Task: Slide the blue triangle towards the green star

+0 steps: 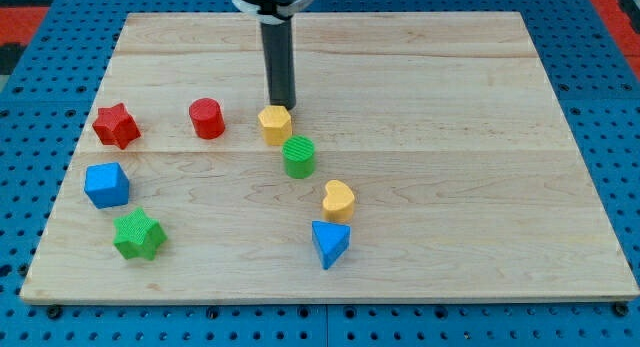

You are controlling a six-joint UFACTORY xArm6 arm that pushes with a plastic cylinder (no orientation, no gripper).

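The blue triangle (329, 243) lies near the view's bottom centre of the wooden board (450, 137). The green star (138, 235) lies at the lower left, well to the left of the triangle. My tip (283, 108) rests on the board at the upper centre, just behind and touching or nearly touching the yellow hexagon block (275, 124). The tip is far above the blue triangle in the view.
A yellow heart (338, 200) sits just above the blue triangle. A green cylinder (298, 157) is below the yellow hexagon. A red cylinder (207, 118), a red star (116, 125) and a blue cube (106, 185) lie at the left.
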